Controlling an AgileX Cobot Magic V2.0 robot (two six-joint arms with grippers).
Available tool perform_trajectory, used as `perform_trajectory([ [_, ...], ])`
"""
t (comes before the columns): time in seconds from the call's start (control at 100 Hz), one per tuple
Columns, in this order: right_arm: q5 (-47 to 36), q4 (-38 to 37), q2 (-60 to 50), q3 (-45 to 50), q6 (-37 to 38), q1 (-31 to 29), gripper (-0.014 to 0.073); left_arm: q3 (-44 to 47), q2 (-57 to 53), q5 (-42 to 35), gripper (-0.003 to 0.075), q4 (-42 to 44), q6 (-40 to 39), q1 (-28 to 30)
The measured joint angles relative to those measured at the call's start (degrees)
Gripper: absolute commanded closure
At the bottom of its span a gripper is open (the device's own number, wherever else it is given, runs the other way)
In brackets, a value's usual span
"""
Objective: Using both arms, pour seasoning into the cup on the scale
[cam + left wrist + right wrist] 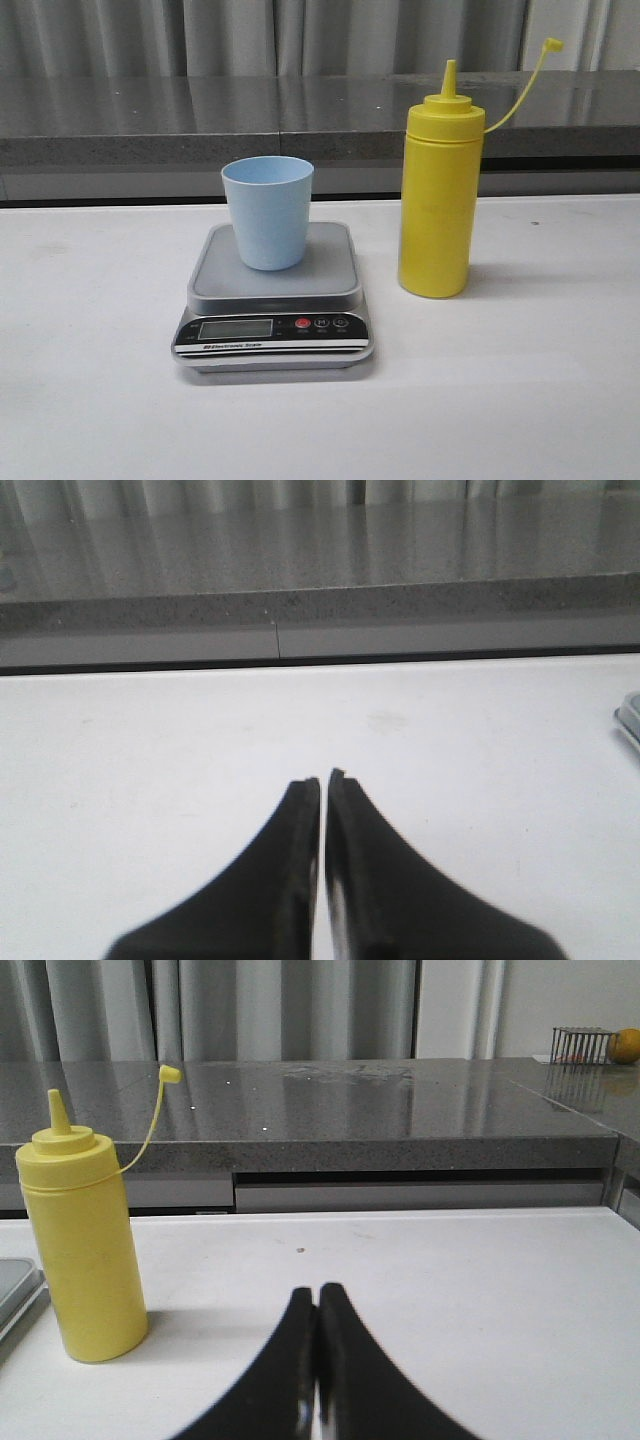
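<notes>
The pale blue cup point(267, 211) stands upright on the silver-grey scale point(274, 300) at the table's middle. The yellow seasoning bottle point(440, 195) stands upright to the right of the scale, its tethered cap hanging off to the right. It also shows in the right wrist view point(82, 1235). My left gripper point(324, 780) is shut and empty over bare table, with the scale's corner point(630, 722) at the frame edge. My right gripper point(318, 1292) is shut and empty, apart from the bottle. Neither arm shows in the front view.
A grey stone counter point(200, 120) with curtains behind runs along the far side of the white table point(540, 400). A wire basket with a yellow fruit point(595, 1046) sits on the counter at far right.
</notes>
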Motion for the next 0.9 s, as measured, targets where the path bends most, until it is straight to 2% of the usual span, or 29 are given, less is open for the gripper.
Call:
perform_trajectory([
  [0.13, 0.0, 0.0, -0.1, 0.0, 0.0, 0.0, 0.0662, 0.0, 0.0, -2.97, 0.071, -0.33, -0.08, 0.0],
  [0.34, 0.0, 0.0, -0.1, 0.0, 0.0, 0.0, 0.0662, 0.0, 0.0, -4.95, 0.071, -2.41, 4.04, 0.0],
  [0.9, 0.0, 0.0, -0.1, 0.0, 0.0, 0.0, 0.0662, 0.0, 0.0, -5.21, 0.071, -2.67, 4.71, 0.0],
])
